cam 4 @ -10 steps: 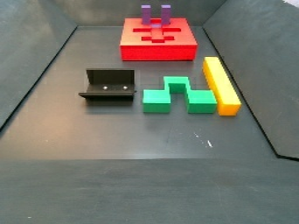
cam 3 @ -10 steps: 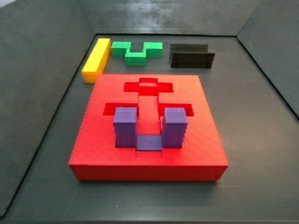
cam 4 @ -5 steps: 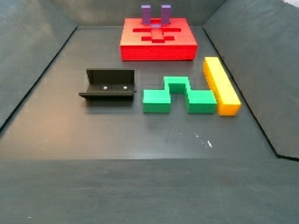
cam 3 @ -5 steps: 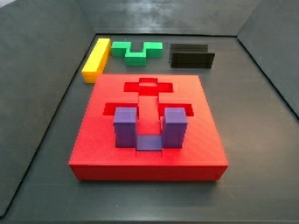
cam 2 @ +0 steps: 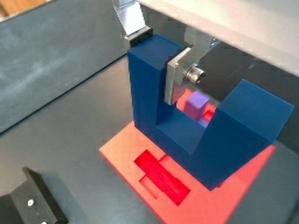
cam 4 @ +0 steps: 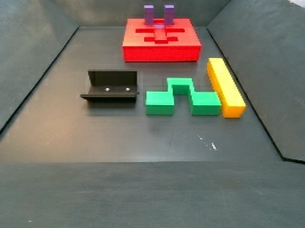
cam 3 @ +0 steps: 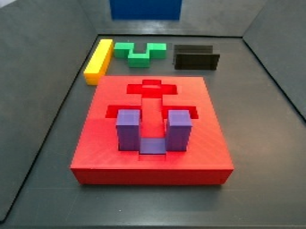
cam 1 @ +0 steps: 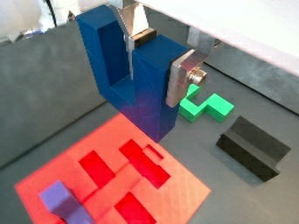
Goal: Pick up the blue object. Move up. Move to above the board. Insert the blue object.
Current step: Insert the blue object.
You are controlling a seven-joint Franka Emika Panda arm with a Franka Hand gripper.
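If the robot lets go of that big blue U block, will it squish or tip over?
Probably no squishing: the blue object has crisp, straight edges, so it looks stiff. The gripper clamps one prong, and the smooth plastic might slip. Landing on its flat base, tall and narrow above the board, it could well tip.

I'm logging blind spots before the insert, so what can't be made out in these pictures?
- The tool: absent from both side views; only wrist views show it, shut on the blue object.
- Blue object: cut off by a side view's top edge.
- The board: partly hidden behind the blue object in the second wrist view.
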